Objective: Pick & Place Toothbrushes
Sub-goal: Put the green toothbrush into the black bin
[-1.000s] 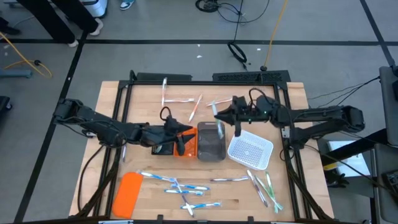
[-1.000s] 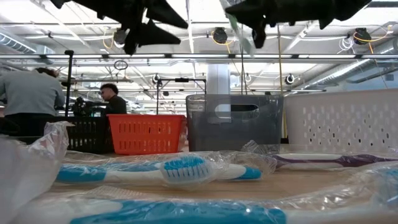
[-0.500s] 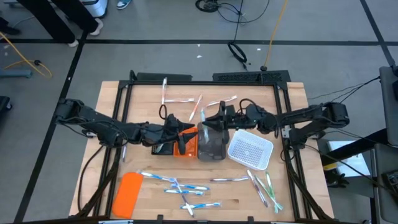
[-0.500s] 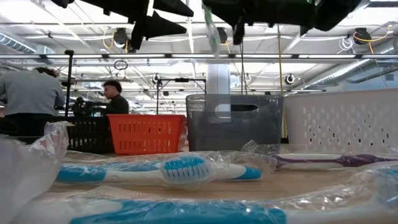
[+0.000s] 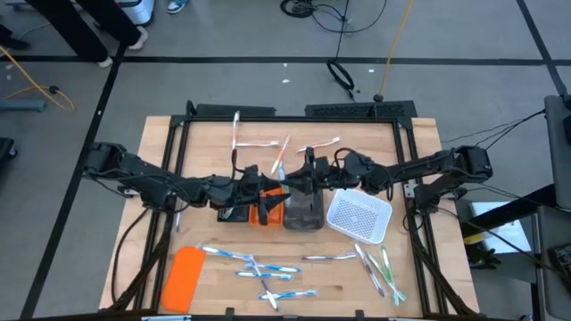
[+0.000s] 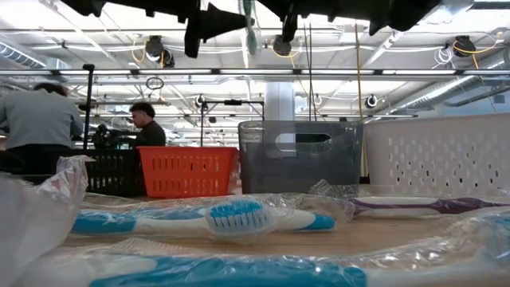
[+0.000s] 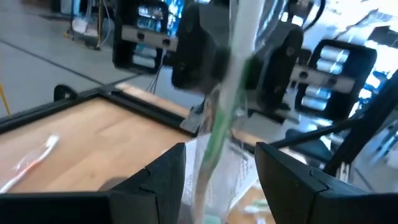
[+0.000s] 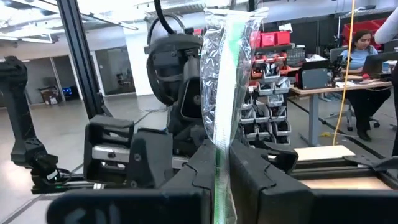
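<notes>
My right gripper (image 8: 221,163), clamped on a wrapped green toothbrush (image 8: 225,74), meets my left gripper's (image 5: 264,189) spread fingers at centre frame; most toothbrushes (image 5: 259,267) remain loose.

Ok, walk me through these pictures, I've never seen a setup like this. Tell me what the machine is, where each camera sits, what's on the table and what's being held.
These are two dark robot arms working at a wooden table. One picture looks straight down from above, one sits at table height, and one camera rides on each wrist.

From above, the left gripper and the right gripper meet at mid-table, above a row of small trays: black, an orange tray, a grey tray and a white tray.

The right gripper's jaws are shut on a green-white toothbrush in clear wrapping. The left wrist view shows that toothbrush between the left gripper's open jaws, as if for a handover.

More wrapped toothbrushes lie scattered on the table, with a flat orange slab near the front.
</notes>
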Action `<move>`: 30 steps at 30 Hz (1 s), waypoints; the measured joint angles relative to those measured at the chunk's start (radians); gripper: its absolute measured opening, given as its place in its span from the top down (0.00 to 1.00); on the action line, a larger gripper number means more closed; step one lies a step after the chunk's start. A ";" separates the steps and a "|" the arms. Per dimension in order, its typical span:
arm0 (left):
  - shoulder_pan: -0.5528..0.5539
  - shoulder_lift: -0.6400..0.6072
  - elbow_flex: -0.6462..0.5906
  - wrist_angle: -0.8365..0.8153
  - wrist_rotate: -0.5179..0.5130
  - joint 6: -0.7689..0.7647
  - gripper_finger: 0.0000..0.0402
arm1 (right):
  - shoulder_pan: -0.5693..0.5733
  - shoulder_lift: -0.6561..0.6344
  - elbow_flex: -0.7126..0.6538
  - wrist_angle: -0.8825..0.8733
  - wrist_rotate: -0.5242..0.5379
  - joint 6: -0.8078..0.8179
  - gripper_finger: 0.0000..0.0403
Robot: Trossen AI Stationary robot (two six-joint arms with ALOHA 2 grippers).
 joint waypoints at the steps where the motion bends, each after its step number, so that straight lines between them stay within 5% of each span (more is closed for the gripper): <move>1: 0.000 0.002 -0.001 0.001 0.004 0.001 0.51 | 0.004 0.001 0.000 -0.001 -0.001 0.000 0.96; 6: 0.000 0.001 0.000 0.016 0.010 0.011 0.61 | 0.006 0.000 0.000 -0.006 0.000 0.000 0.96; 14: 0.000 0.001 0.000 0.036 0.047 0.056 0.96 | 0.006 0.000 0.000 -0.018 -0.004 0.004 0.96; 30: -0.008 -0.017 -0.001 -0.064 0.050 0.014 0.98 | 0.004 -0.010 0.000 -0.132 -0.003 -0.026 0.80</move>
